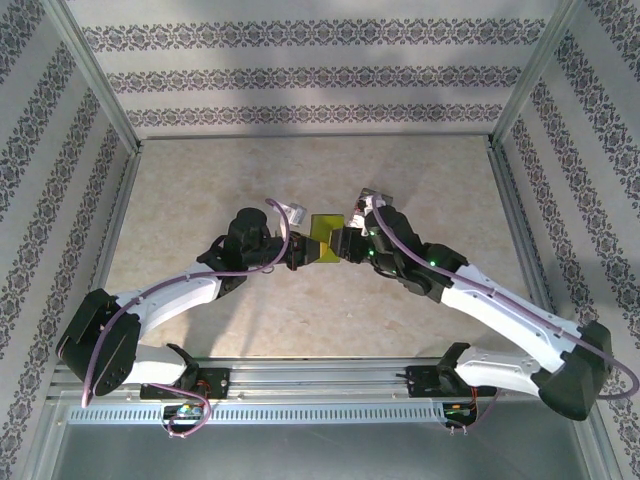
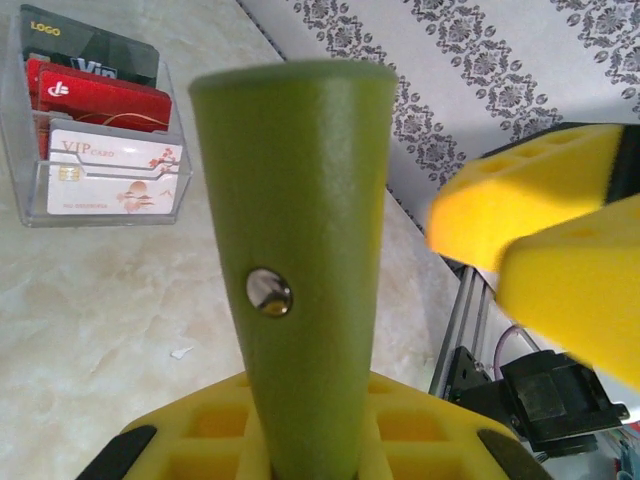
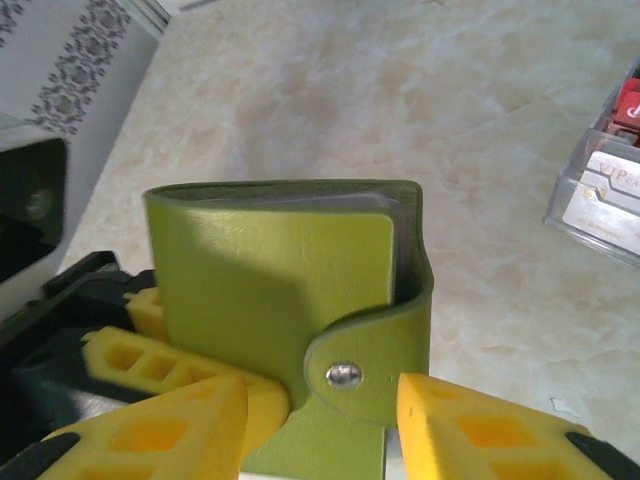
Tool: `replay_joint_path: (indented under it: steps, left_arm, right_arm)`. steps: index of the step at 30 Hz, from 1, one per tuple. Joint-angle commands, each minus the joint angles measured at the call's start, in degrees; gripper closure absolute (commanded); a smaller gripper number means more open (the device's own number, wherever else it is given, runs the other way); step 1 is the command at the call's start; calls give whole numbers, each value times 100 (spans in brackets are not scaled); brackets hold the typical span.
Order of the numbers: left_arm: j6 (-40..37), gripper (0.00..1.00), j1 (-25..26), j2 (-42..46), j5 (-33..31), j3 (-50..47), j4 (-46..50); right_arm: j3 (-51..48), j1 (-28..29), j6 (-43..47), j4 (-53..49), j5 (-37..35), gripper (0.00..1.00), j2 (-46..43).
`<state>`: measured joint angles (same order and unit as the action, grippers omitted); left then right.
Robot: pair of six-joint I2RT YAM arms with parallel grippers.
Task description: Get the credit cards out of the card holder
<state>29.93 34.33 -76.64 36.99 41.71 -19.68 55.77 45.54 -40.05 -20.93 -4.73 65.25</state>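
Card holder point(image 2: 300, 200) tight in left gripper point(image 1: 298, 254)

Card holder point(image 3: 270, 290): matt, leather-like green skin, shiny metal snap point(image 3: 344, 375); table point(image 1: 300, 190) smooth, perhaps marble-patterned laminate.

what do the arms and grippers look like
The left arm and right arm: white shells, black joints, a purple cable along each, green lights on the right. The left gripper and right gripper: blocky yellow fingers with square cut-outs, black pads.
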Motion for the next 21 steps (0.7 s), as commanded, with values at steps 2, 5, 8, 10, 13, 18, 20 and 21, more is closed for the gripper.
replay_joint_path:
  steps: [2, 5, 8, 10, 13, 18, 20, 21]
  left_arm:
    - [-163, 100, 115, -27, 77, 206, -124]
    - [-99, 100, 127, -29, 170, 153, -290]
    - [-31, 100, 140, -36, 255, 117, -487]
    - [-31, 100, 154, -48, 282, 122, -490]
    - [-35, 100, 179, -44, 303, 123, -508]
    - [-29, 100, 198, -84, 304, 118, -555]
    - [-5, 100, 206, -90, 317, 125, -606]
    - [-1, 100, 210, -90, 323, 120, -629]
  right_arm:
    - [251, 25, 85, -176, -238, 58, 247]
    - [271, -9, 51, -136, -209, 59, 344]
    - [229, -56, -17, -1, -117, 59, 408]
    - [173, -88, -63, 111, -26, 59, 443]
    - [148, -112, -112, 260, 120, 59, 520]
    - [164, -159, -161, 418, 395, 58, 696]
    - [166, -172, -160, 392, 406, 58, 734]
    - [140, -180, -168, 392, 403, 58, 743]
